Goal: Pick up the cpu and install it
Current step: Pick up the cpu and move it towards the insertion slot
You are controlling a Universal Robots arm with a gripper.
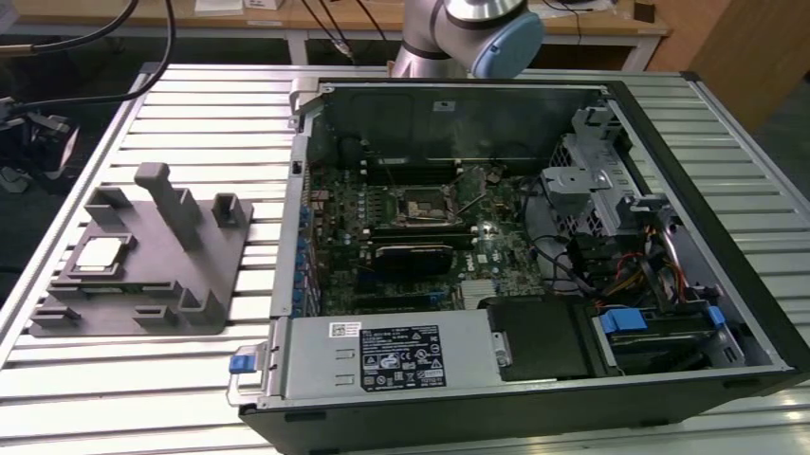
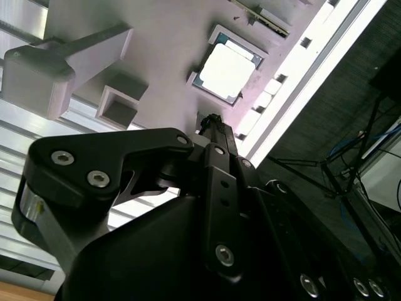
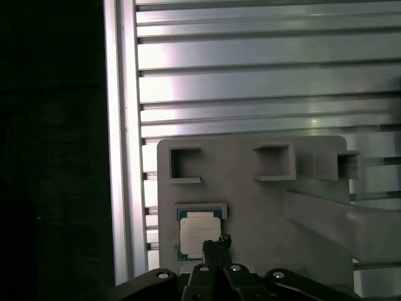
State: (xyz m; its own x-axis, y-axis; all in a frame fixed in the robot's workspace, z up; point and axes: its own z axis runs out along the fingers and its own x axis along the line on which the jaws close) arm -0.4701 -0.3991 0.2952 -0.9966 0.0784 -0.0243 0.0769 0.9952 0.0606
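The cpu [image 1: 101, 254] is a small square chip with a pale silver top. It lies flat in a recess of the grey plastic tray [image 1: 190, 284] at the exterior view's left. Both wrist views look down on it: the cpu [image 2: 227, 68] [image 3: 199, 233] sits in its pocket of the tray [image 2: 156, 56] [image 3: 250, 200]. My gripper [image 3: 217, 242] [image 2: 213, 120] hangs above the tray beside the chip's edge. Its black fingers are pressed together with nothing between them.
An open computer case [image 1: 708, 313] lies on the slatted metal table [image 1: 190, 104], with the motherboard's black socket frame [image 1: 418, 204] near its middle. The tray carries raised posts [image 1: 171, 199]. The table's edge [image 3: 122, 157] runs close by the tray.
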